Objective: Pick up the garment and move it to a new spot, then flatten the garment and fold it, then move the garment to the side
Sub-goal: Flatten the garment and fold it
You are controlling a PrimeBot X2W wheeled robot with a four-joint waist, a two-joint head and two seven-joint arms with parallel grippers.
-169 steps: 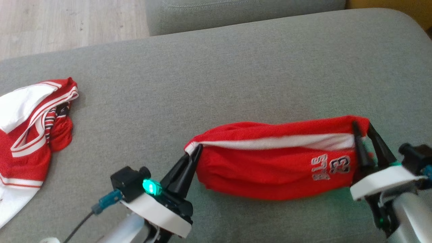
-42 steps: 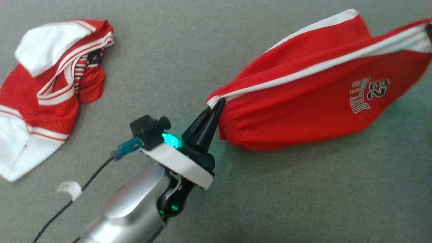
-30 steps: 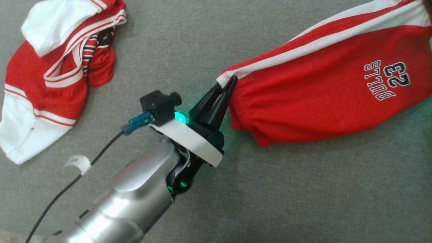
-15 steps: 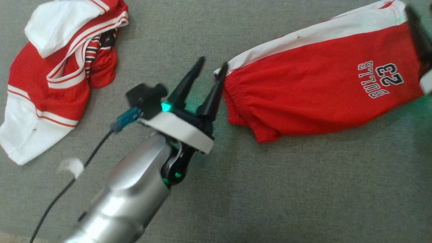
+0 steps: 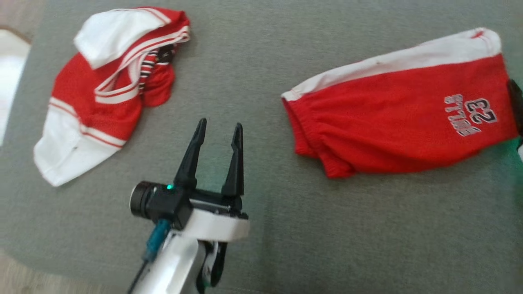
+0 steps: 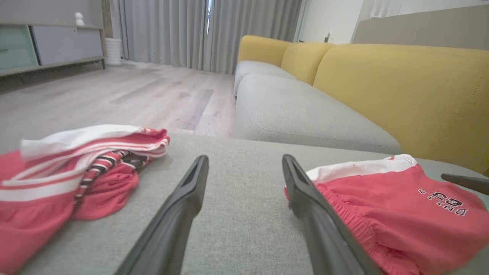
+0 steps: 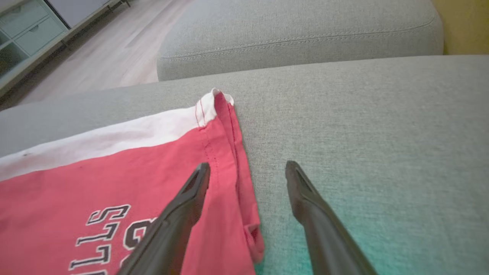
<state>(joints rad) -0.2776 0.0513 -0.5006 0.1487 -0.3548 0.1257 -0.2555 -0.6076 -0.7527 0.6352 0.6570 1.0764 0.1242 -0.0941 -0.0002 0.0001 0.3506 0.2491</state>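
The garment, red shorts (image 5: pixel 400 118) with a white side stripe and "BULLS 23" print, lies spread flat on the grey cushion (image 5: pixel 327 228), free of both grippers. My left gripper (image 5: pixel 219 123) stands open and empty, to the left of and a little nearer than the waistband end. In the left wrist view the left gripper (image 6: pixel 244 158) has the shorts (image 6: pixel 401 206) just beyond its right finger. My right gripper (image 7: pixel 248 166) is open at the leg-hem end, its left finger over the shorts (image 7: pixel 114 172), nothing pinched. One of its dark fingers (image 5: pixel 515 96) shows at the right edge.
A crumpled red-and-white jersey (image 5: pixel 110 81) lies at the far left of the cushion. The cushion's front edge runs along the lower left (image 5: pixel 24 261). Another grey seat (image 6: pixel 298 114), a yellow sofa back (image 6: pixel 401 88) and wood floor (image 6: pixel 114 95) lie beyond.
Both grippers opened and let go of the shorts, which now lie flat. My left gripper drew back from the waistband corner. The head camera also shifted.
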